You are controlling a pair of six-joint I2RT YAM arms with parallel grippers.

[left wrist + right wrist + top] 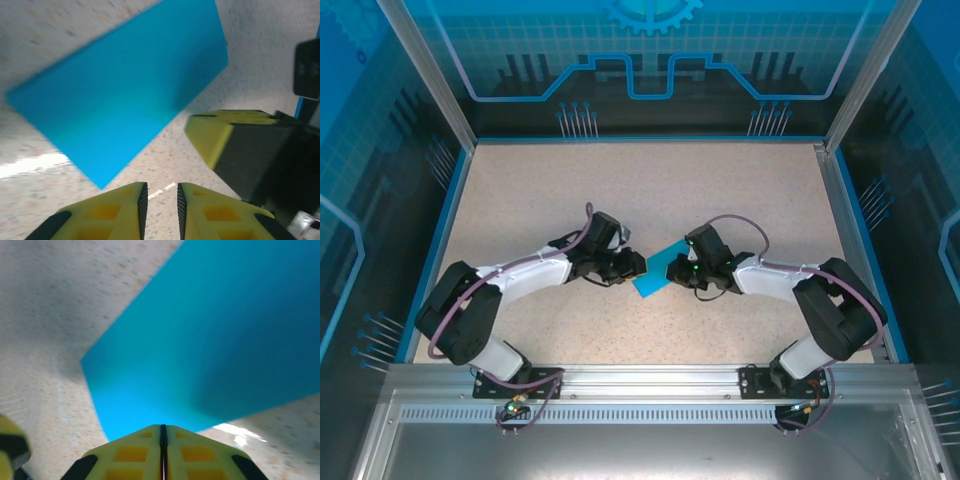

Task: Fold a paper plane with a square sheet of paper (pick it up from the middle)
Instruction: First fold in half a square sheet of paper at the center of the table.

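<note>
Left pincer (160, 206) at 6 o'clock, tips narrowly apart, empty. Right pincer (162, 440) pressed together at teal paper's (210, 335) near edge; grip unclear. Paper lies at table (620, 190) centre, between both pincers. Blue enclosure wall (650, 60) beyond, 12 o'clock.

The sheet of paper (655, 273) lies on the table (650, 190), between the left gripper (632, 266) at its left and the right gripper (681, 271) at its right.

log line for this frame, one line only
teal paper sheet: lying between both grippers | left gripper: slightly open, empty, facing sheet | right gripper: shut, tips at sheet's near edge, grip unclear
</note>
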